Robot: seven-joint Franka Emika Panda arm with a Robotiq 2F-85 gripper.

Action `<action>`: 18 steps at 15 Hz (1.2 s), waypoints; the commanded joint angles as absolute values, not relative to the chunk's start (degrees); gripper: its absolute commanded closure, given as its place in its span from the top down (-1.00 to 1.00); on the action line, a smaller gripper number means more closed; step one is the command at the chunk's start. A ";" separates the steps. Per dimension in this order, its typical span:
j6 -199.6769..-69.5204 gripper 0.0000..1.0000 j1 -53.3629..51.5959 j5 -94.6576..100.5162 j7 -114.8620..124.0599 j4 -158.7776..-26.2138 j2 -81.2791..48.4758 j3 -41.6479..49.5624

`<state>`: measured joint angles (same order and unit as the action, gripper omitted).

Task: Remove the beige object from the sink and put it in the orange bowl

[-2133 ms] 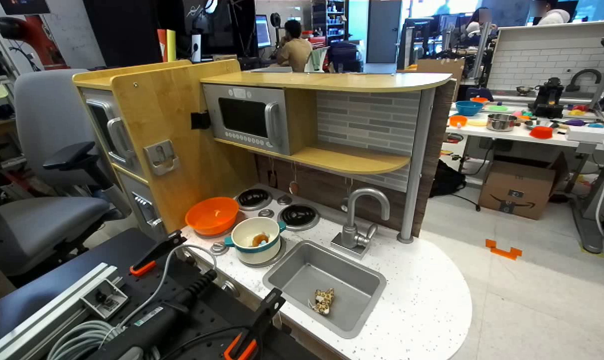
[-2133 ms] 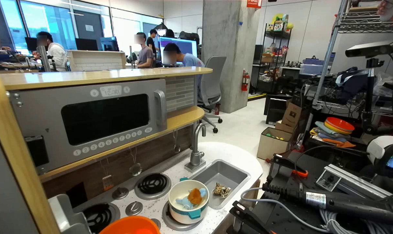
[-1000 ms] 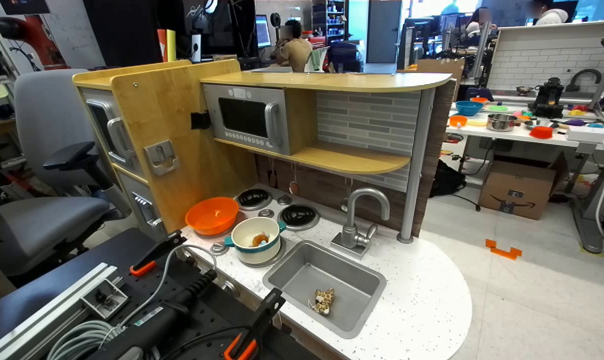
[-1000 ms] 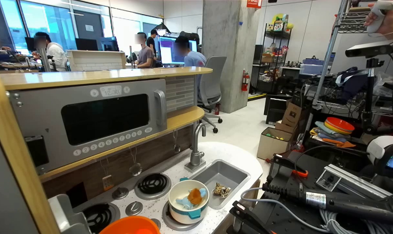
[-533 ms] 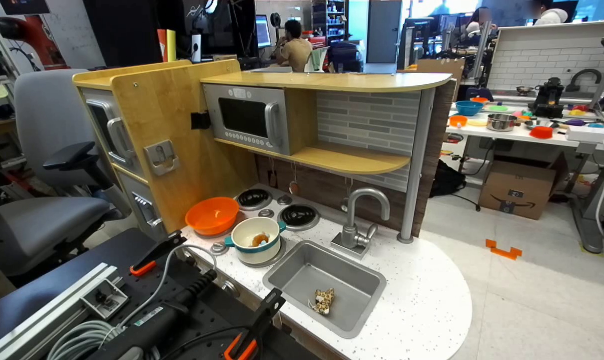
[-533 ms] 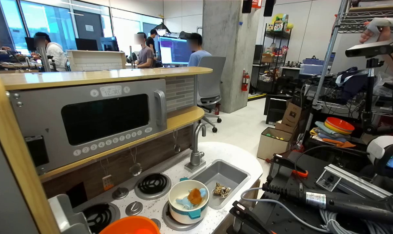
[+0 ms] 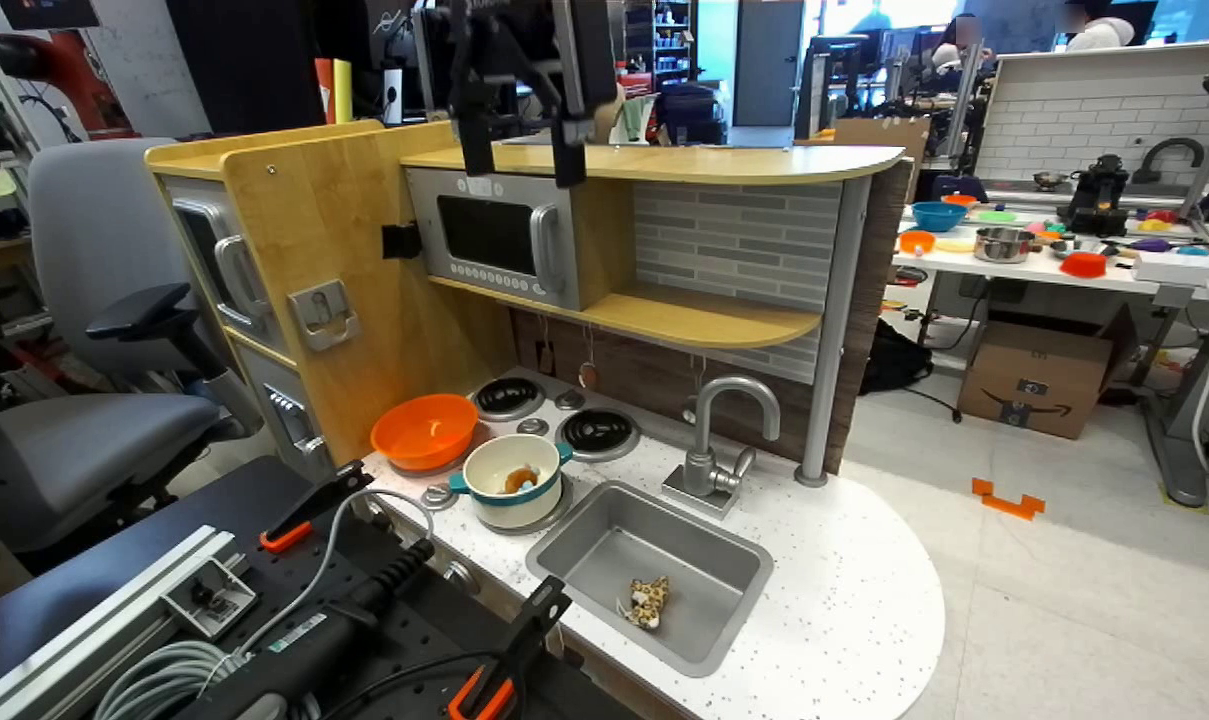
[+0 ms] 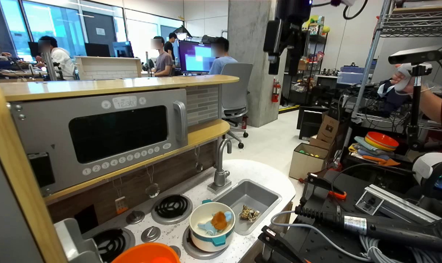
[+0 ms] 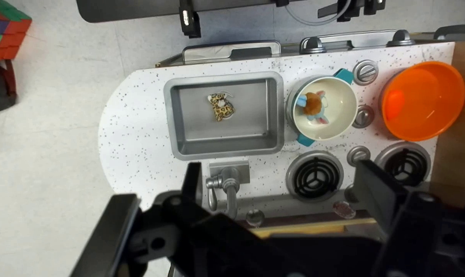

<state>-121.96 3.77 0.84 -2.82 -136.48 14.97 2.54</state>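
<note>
The beige object is a small leopard-spotted plush toy lying on the floor of the grey sink. It also shows in both exterior views. The orange bowl stands at the right in the wrist view, on the stove end of the counter; an exterior view shows it whole, another cuts it off at the bottom edge. My gripper is open with nothing between its fingers. It hangs high above the counter, near shelf-top height in an exterior view, well away from the toy.
A cream pot with teal handles stands between sink and bowl, holding a brown and light-blue plush. The faucet rises behind the sink. The play kitchen's wooden shelf and microwave stand along the counter's back.
My gripper has come down into both exterior views from above; half a second ago only its fingertips showed at the top of an exterior view. The toy, bowl and pot have not moved.
</note>
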 commanded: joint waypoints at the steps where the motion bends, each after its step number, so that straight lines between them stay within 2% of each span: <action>1: -131.11 1.00 3.03 -1.58 -6.42 -140.53 10.42 3.98; 9: -149.05 1.00 3.53 -7.15 -13.51 -144.83 -7.23 3.08; 18: -153.15 1.00 8.37 -6.40 -18.73 -133.10 -31.98 -0.89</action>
